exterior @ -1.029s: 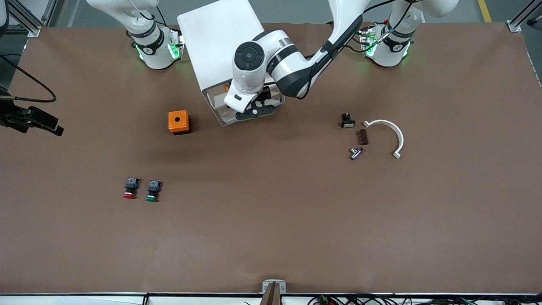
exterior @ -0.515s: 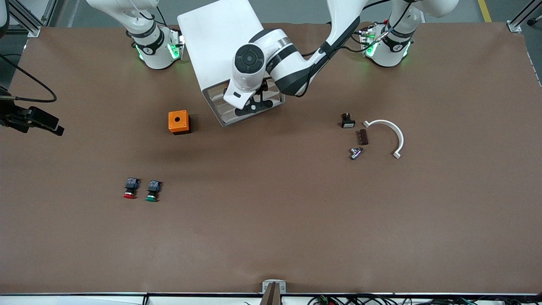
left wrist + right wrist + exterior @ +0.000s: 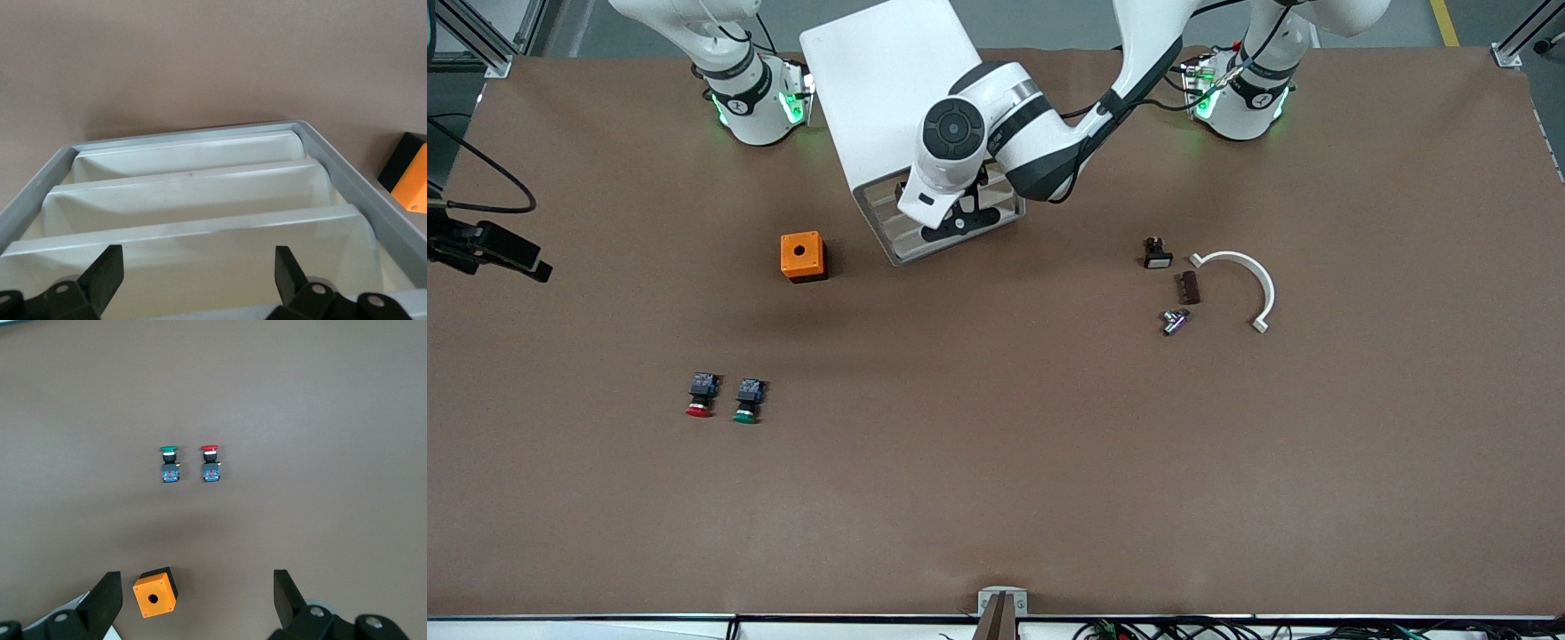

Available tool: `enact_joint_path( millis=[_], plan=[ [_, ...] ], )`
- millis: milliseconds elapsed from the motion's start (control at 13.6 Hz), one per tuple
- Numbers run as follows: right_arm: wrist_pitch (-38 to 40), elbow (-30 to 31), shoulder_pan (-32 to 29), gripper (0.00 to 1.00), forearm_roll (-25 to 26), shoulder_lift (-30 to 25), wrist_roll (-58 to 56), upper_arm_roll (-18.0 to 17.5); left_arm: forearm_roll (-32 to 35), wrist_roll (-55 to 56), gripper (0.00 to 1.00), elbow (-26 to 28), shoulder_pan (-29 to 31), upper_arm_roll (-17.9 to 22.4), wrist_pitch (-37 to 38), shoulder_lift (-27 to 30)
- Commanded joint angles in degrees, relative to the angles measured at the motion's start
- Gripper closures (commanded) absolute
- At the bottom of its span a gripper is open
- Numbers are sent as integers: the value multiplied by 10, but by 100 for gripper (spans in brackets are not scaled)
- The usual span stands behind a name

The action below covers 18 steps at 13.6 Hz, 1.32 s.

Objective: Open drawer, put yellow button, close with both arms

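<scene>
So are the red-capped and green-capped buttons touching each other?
Apart. The right wrist view shows bare table between the red-capped button and the green-capped button; the front view shows the same gap.

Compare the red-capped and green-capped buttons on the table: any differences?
Cap colour: the red-capped button has a red cap, the green-capped button a green one. Position: the red-capped button lies nearer the right arm's end of the table, the green-capped button beside it toward the middle. Both lie on their sides, apart, caps toward the front camera, with alike black-and-blue bodies.

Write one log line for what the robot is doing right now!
left gripper: open, at cabinet drawers | right gripper: open, waiting over table | yellow button: not visible
</scene>
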<state>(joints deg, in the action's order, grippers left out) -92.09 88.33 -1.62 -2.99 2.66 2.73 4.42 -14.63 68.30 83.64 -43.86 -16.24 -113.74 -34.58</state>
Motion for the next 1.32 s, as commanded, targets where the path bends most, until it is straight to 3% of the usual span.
enact_joint_path(
  millis=[0, 662, 956, 1250],
  plan=[
    [-3, 29, -16, 0, 1, -35, -17, -9, 2, -52, 0, 3, 40, 1, 33, 22],
    [34, -11, -12, 0, 8, -27, -19, -9, 121, -296, 0, -3, 234, 0, 55, 46],
    [34, -12, -15, 0, 10, -27, -20, -8, 188, -331, 0, -2, 312, 0, 81, 70],
    [34, -15, -13, 0, 10, -27, -19, -8, 195, -411, 0, -2, 384, 2, 104, 100]
  ],
)
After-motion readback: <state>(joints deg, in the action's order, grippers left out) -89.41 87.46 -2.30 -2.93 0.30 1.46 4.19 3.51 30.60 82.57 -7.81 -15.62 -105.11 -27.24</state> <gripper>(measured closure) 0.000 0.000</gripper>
